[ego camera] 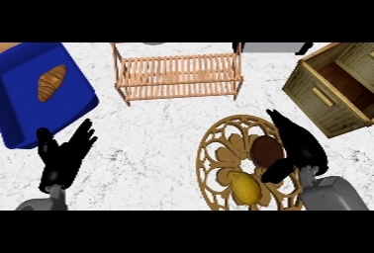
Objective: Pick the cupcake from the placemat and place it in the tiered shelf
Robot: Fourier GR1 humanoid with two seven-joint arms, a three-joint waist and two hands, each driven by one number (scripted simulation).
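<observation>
The cupcake (pixel 265 150) shows as a dark brown round top on the round tan openwork placemat (pixel 223 153) at the lower right. My right hand (pixel 300 146) sits just right of it, fingers extended along its far side and the thumb low beside it, not closed round it. A yellow lemon (pixel 245 187) lies on the same placemat, nearer to me. The wooden tiered shelf (pixel 177 71) stands at the top centre, its slats bare. My left hand (pixel 64 154) rests open at the lower left, fingers up.
A blue tray (pixel 29 106) holding a croissant (pixel 53 83) lies at the left. A wicker basket (pixel 337 89) with an open top stands at the right. White marble counter lies between the placemat and the shelf.
</observation>
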